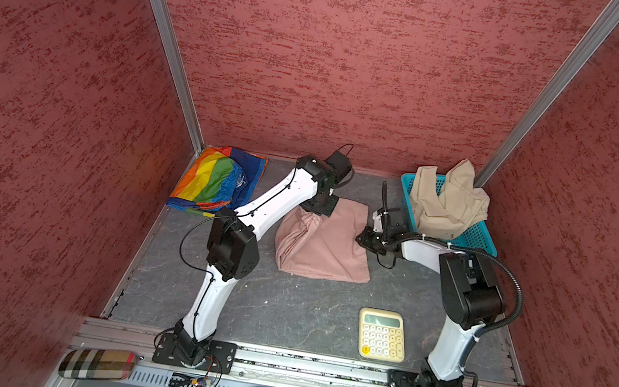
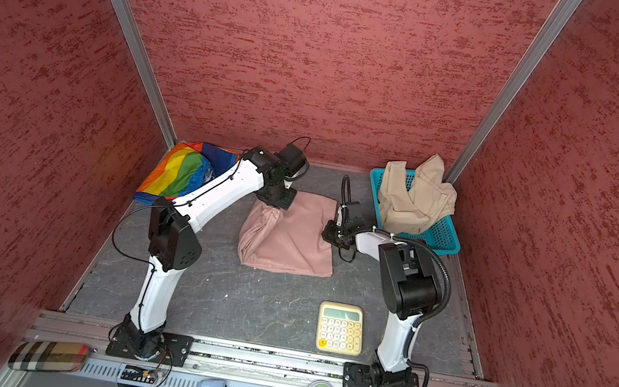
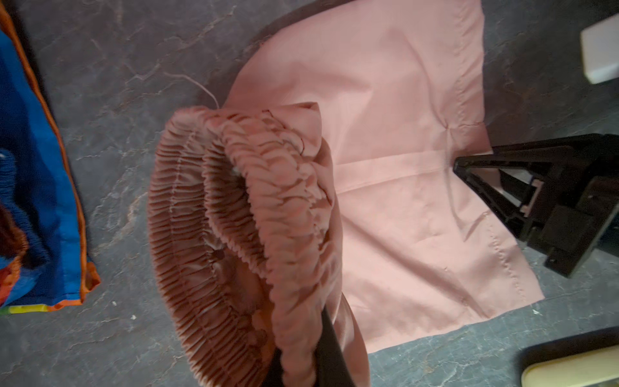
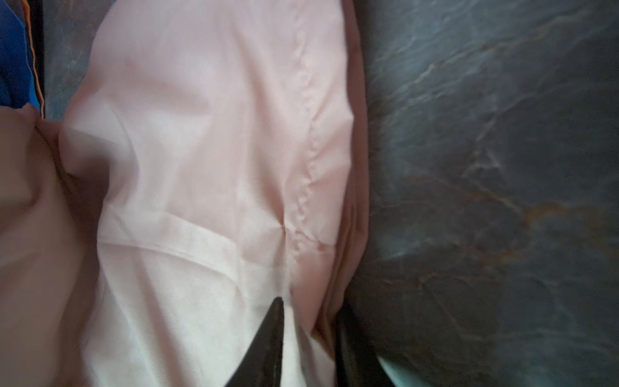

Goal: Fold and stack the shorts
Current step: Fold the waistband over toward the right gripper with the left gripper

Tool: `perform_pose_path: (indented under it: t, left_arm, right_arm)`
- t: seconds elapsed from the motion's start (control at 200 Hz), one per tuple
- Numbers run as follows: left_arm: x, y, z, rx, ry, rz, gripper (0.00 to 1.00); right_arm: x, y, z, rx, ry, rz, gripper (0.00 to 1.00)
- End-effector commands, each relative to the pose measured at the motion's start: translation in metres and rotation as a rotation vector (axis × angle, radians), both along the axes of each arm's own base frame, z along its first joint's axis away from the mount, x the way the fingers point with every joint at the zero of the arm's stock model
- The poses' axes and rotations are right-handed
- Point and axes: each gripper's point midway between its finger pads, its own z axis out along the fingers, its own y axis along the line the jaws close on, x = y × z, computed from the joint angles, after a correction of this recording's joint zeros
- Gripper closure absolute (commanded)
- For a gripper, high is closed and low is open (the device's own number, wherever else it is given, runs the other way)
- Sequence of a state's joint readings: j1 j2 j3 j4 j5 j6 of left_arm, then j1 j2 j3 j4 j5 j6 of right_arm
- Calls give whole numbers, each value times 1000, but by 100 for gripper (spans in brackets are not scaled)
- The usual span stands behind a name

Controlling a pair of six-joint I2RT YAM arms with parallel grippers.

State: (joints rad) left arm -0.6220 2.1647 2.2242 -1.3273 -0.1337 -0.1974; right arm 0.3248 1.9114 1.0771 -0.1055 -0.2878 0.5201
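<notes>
Left fingers (image 3: 330, 348) hold pink shorts (image 1: 326, 248) waistband raised; right fingers (image 4: 264, 348) stand part open around hem.

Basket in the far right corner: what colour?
Teal basket, clearest in a top view.

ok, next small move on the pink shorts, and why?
Probably open the right gripper to free the pink shorts' side edge: the fabric lies between its fingers, while the left gripper, shut, holds the gathered waistband raised.
</notes>
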Motion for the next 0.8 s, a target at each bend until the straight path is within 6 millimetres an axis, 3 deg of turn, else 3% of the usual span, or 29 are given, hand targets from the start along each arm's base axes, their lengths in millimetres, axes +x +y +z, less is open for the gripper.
perform_pose_path:
  t: [0.0, 0.276, 0.656, 0.771, 0.796]
  left_arm:
    - [-4, -18, 11, -70, 6, 9, 100]
    - [-2, -42, 29, -207, -8, 35, 100]
    - [14, -79, -21, -318, 74, 82, 100]
    - [15, -87, -34, -355, 96, 97, 100]
    - [16, -89, -35, -373, 98, 100, 96]
  right_arm:
    - [-22, 1, -24, -7, 88, 15, 72]
    - [-22, 2, -26, 1, 92, 18, 73]
    - [-28, 4, -22, 16, 93, 25, 73]
    - [-29, 4, -21, 24, 93, 26, 67]
    - [-30, 4, -20, 26, 93, 27, 65]
